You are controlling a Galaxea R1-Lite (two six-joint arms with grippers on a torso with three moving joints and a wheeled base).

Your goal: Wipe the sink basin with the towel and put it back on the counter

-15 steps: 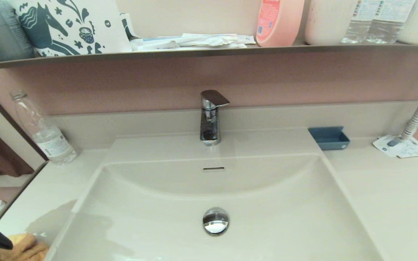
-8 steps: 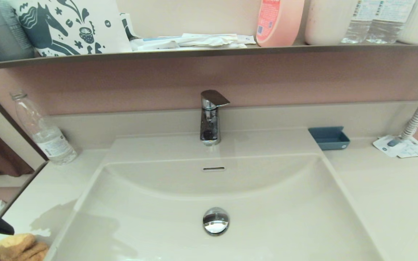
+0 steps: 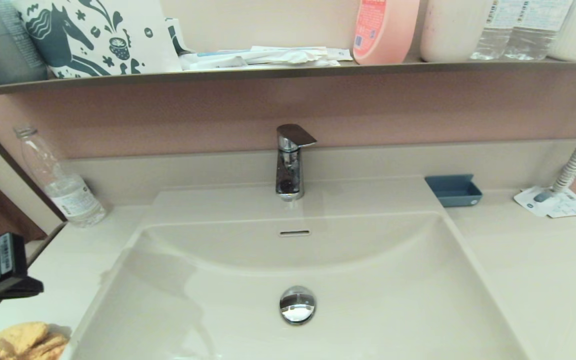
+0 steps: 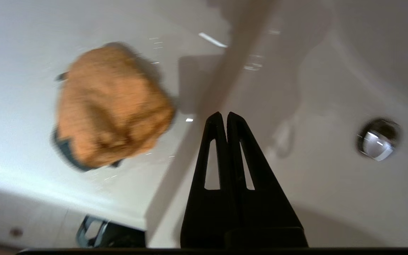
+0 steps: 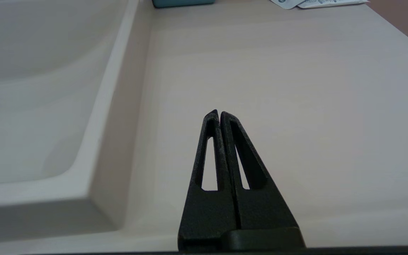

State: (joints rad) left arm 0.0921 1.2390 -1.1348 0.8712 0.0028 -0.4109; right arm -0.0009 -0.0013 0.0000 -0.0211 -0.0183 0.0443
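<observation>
Both hands pinched closed, left hand [image 4: 224, 117] beside towel [image 4: 110, 111]

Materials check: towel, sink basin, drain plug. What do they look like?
Towel: soft terry cloth, yellow-orange, nubby lumpy surface.
Sink basin: glossy off-white, ceramic or moulded resin, cannot tell which; it shows soft reflections.
Drain plug: polished chrome-look metal, mirror reflections on its dome.

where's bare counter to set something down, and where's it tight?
Widest bare patch: counter right of the sink basin, in front of the blue tray and leaflets; the right gripper hangs shut above it. Left strip is tighter: water bottle at the back, towel at the front, left gripper shut above.
</observation>
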